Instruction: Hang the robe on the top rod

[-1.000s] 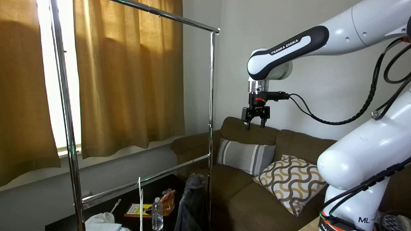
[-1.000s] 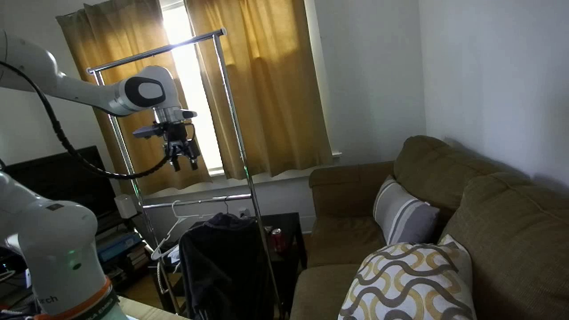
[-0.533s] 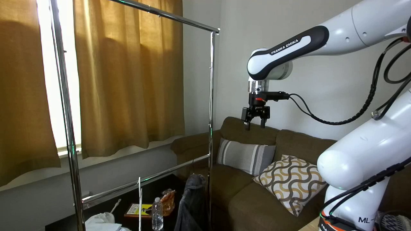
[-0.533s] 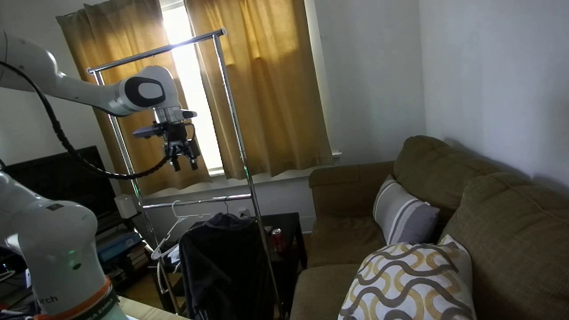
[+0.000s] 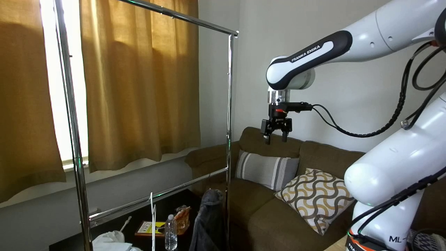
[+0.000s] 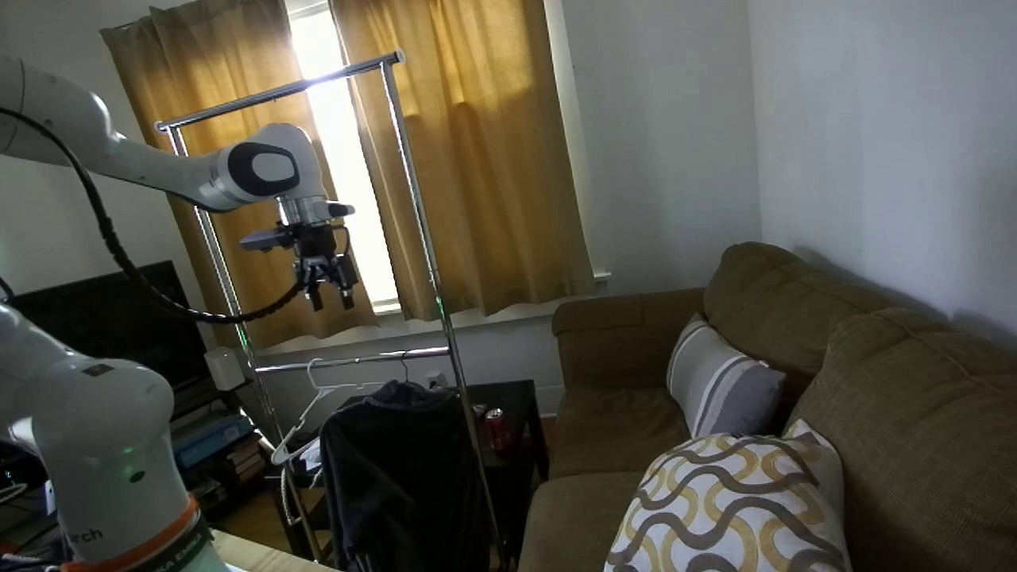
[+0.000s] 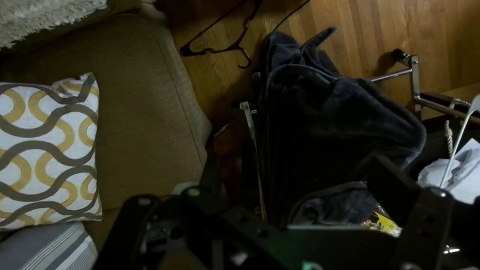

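The dark charcoal robe [image 6: 397, 485] hangs from a hanger whose hook is over the rack's lower bar [image 6: 349, 361]. The robe also shows in an exterior view [image 5: 209, 223] and, seen from above, in the wrist view [image 7: 333, 116]. The silver top rod [image 6: 278, 94] is bare; part of it shows in an exterior view [image 5: 188, 18]. My gripper [image 5: 276, 139] is open and empty, its fingers pointing down, above the robe's height and below the top rod. It also shows in an exterior view [image 6: 332, 302]. In the wrist view its fingers lie apart across the dark robe; the hook is not visible there.
A vertical pole [image 5: 229, 104] of the rack stands near the gripper. A white hanger [image 6: 298, 425] hangs on the lower bar beside the robe. A dark table with a bottle [image 5: 170, 233] is behind. A brown sofa [image 5: 268, 209] stands alongside. A black hanger [image 7: 225, 48] lies on the floor.
My gripper and forearm have moved slightly down in the last half second, after staying still before. The gripper stays open. The robe and the rack have not moved.
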{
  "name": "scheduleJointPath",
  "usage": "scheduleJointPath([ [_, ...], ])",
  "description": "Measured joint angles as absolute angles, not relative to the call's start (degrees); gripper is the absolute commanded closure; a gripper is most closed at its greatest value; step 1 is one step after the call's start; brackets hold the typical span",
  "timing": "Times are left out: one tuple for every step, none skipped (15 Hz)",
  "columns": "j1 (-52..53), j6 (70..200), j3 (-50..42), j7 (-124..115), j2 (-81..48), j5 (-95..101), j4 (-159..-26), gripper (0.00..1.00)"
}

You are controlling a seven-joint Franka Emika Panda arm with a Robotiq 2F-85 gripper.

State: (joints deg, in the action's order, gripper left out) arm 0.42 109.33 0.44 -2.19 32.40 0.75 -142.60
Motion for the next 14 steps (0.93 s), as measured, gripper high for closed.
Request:
scheduleJointPath([
  [0.7, 110.5, 0.9, -2.8, 30.7, 0.0, -142.8, 0.0],
  [1.0, 112.3, 1.6, -3.8, 28.4, -0.9, -143.0, 0.0],
  [1.4, 114.9, 2.8, -5.8, 25.8, -1.7, -143.2, 0.0],
  [1.8, 117.9, 4.1, -8.2, 23.0, -2.1, -143.3, 0.0],
  [2.2, 121.5, 5.6, -11.3, 20.1, -2.5, -143.3, 0.0],
  [2.6, 125.4, 7.2, -14.7, 17.1, -2.6, -143.3, 0.0],
  [2.8, 129.4, 8.8, -18.5, 14.2, -2.5, -143.2, 0.0],
  [3.0, 133.1, 10.2, -22.5, 11.4, -2.1, -143.2, 0.0],
  [3.2, 136.9, 11.5, -26.3, 8.6, -1.7, -143.1, 0.0],
  [3.4, 140.7, 12.4, -30.1, 5.6, -0.6, -142.9, 0.0],
  [3.7, 144.1, 12.9, -33.7, 2.7, 1.2, -142.5, 0.0],
  [4.0, 147.5, 13.0, -37.3, -0.2, 4.3, -142.0, 0.0],
  [4.4, 150.4, 12.8, -40.5, -3.1, 8.4, -141.2, 0.0],
  [4.7, 152.2, 12.6, -42.7, -5.7, 11.0, -140.2, 0.0],
])
